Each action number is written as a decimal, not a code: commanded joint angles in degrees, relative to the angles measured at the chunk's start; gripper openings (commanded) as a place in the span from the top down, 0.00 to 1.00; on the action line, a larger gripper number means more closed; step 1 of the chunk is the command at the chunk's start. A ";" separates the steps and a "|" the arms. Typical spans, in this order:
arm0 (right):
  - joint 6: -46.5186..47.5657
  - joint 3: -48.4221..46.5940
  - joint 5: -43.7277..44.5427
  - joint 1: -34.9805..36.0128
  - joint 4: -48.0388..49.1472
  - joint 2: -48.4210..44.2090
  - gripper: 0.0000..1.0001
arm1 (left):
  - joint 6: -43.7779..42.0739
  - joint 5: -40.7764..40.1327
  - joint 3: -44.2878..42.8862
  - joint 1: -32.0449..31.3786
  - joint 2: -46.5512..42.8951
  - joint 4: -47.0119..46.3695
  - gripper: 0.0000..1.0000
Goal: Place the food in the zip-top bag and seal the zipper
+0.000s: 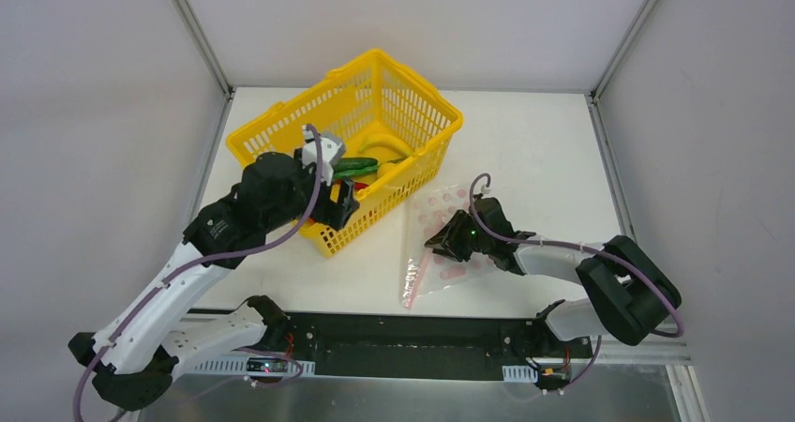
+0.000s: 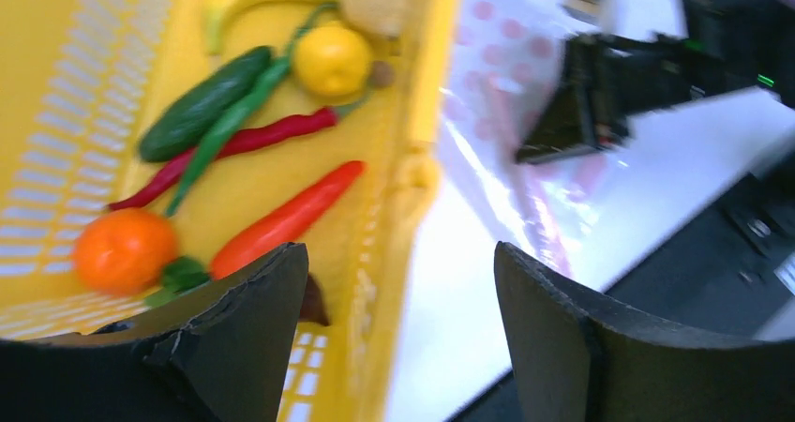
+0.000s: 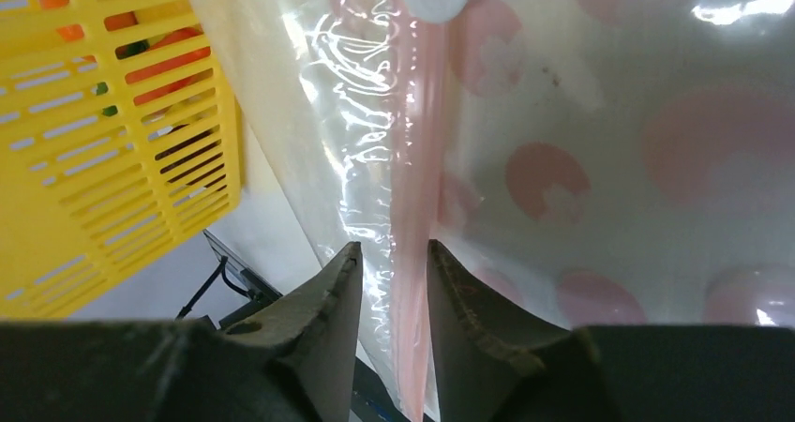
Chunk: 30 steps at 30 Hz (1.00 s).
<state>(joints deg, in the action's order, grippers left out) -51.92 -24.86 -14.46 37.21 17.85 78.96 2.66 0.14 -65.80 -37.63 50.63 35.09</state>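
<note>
Straddling the basket wall (image 2: 414, 150), the wide-open left end effector (image 2: 401, 270) is moving fast just right of the diagonally-lying food (image 2: 286, 220).

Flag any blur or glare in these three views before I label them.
Top view: sharp and evenly lit, with only soft shadows around the basket. Left wrist view: motion blur smears the food and the basket mesh; the left fingers look crisper. Right wrist view: white glare streaks on the bag, brightest at top right; the right fingers are dark and low in detail.
</note>
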 commanded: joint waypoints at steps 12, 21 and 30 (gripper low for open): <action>-1.96 1.46 -2.46 -0.38 8.57 -2.60 1.00 | 9.30 -18.73 -4.66 -35.93 22.61 3.17 0.25; -0.48 0.38 2.38 -0.44 -2.58 -17.20 1.00 | 14.60 -22.93 -6.71 -37.69 32.12 -2.13 0.19; -0.56 -1.28 2.76 -0.55 -6.98 -20.53 1.00 | 19.37 -26.37 -6.22 -37.87 36.26 -5.05 0.20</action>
<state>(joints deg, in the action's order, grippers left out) -53.08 -23.55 -12.93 36.97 12.97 60.58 18.48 -22.37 -71.33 -74.72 86.48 32.86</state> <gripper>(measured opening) 0.004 0.806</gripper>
